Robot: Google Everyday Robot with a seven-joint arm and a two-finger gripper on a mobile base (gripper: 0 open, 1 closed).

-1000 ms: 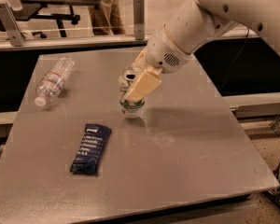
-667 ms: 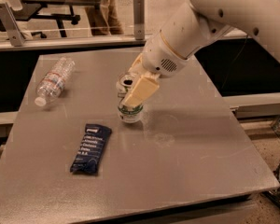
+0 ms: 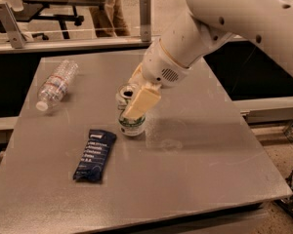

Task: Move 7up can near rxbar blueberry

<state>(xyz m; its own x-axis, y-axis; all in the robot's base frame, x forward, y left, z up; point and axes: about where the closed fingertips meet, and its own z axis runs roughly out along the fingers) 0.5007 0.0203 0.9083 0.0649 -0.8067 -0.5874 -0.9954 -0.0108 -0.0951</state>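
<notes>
So the gripper [image 3: 131, 104] is down over the middle of the surface [image 3: 200, 155], and its jaws are opening around the 7up can [image 3: 131, 126]. One cream-coloured finger [image 3: 142, 101] lies slantwise across the front of the can, and the other one is tucked behind it, so you mostly just see the first. The can's silver top with the dark opening pokes out to the left of that finger, and the green-and-white label shows below it. The can looks tipped a bit rather than dead upright. Honestly can't tell if its base is resting on the surface or hanging just off it; there's a shadow right underneath.

The rxbar blueberry [image 3: 94, 155] lies flat just down and to the left of the can, near it but not touching. It's the dark navy wrapper with white lettering, with its long side running roughly front to back.

Further out, a clear plastic water bottle [image 3: 56, 84] lies on its side near the back-left of the surface, with its white cap pointing toward the left edge. It's well apart from both the can and the bar.

The big white arm [image 3: 224, 23] comes in from the upper right and angles down to the wrist above the can. Behind the surface there's a rail with a grey metal post [image 3: 145, 11].
</notes>
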